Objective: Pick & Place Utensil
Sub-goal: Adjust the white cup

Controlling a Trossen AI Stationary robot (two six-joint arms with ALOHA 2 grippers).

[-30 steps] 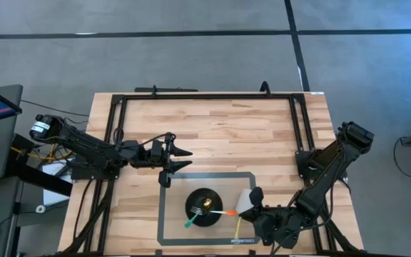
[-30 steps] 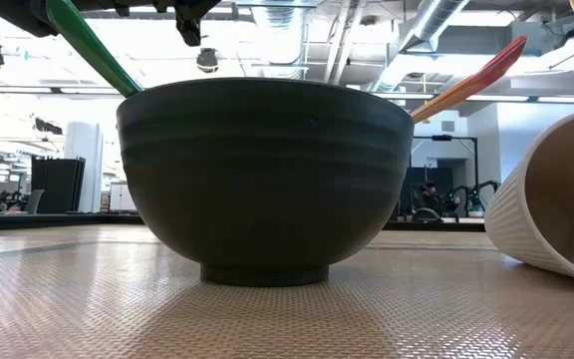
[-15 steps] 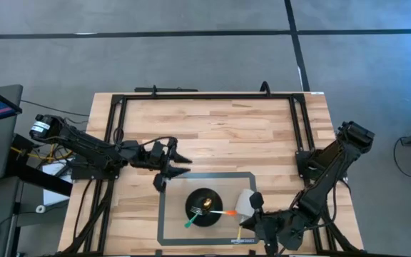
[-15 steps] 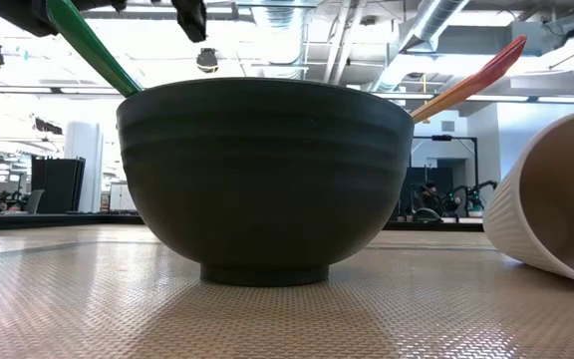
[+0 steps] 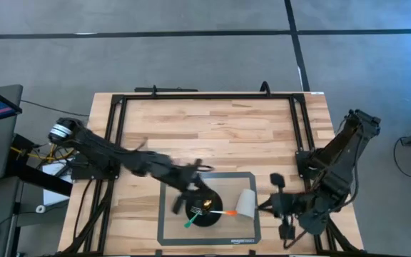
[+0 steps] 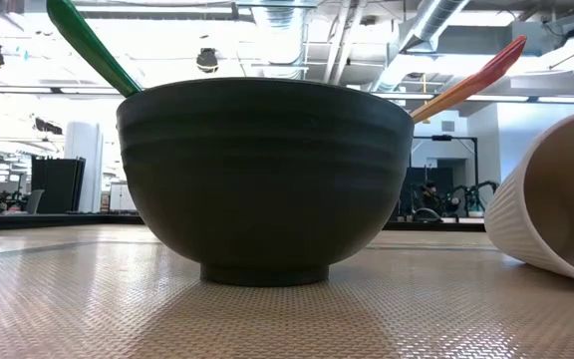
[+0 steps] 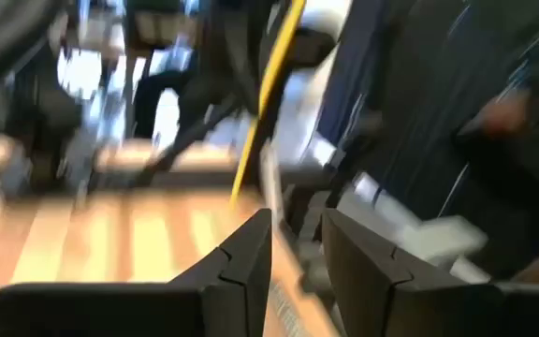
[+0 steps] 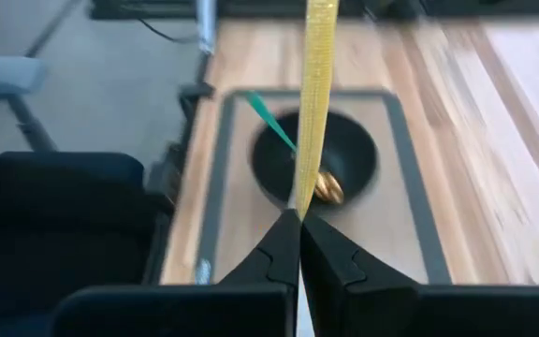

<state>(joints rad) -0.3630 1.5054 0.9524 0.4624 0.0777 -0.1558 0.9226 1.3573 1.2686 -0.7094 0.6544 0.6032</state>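
A dark bowl [image 5: 204, 208] stands on the grey-framed mat, with a green-handled fork [image 5: 191, 221] and an orange-handled utensil [image 5: 228, 213] leaning on its rim. In the low view the bowl [image 6: 267, 179] fills the middle, the green handle [image 6: 88, 45] at its left, the orange one [image 6: 476, 75] at its right. A white ribbed cup [image 5: 246, 202] lies on its side beside the bowl. My right gripper [image 5: 266, 207], right of the cup, is shut on a yellow utensil [image 8: 316, 94]. My left gripper [image 5: 195, 187] is open just beyond the bowl's far rim, blurred. My right gripper pinches the yellow utensil by one end [image 8: 299, 208] between its two fingertips. The utensil stands up from the fingertips, at an angle to the fingers. It is lifted clear of the table.
A black metal frame [image 5: 205, 96] runs around the wooden table top. The grey border of the mat [image 5: 164, 214] encloses bowl and cup. Bare wood lies on the far half of the table [image 5: 227, 132]. The left wrist view shows the yellow utensil [image 7: 269, 84] ahead, all blurred.
My left arm has swung fast from the table's left-middle toward the bowl, to the right and nearer. My right gripper has pulled back toward the table's right, away from the cup, taking the yellow utensil with it; the utensil has left the low view.
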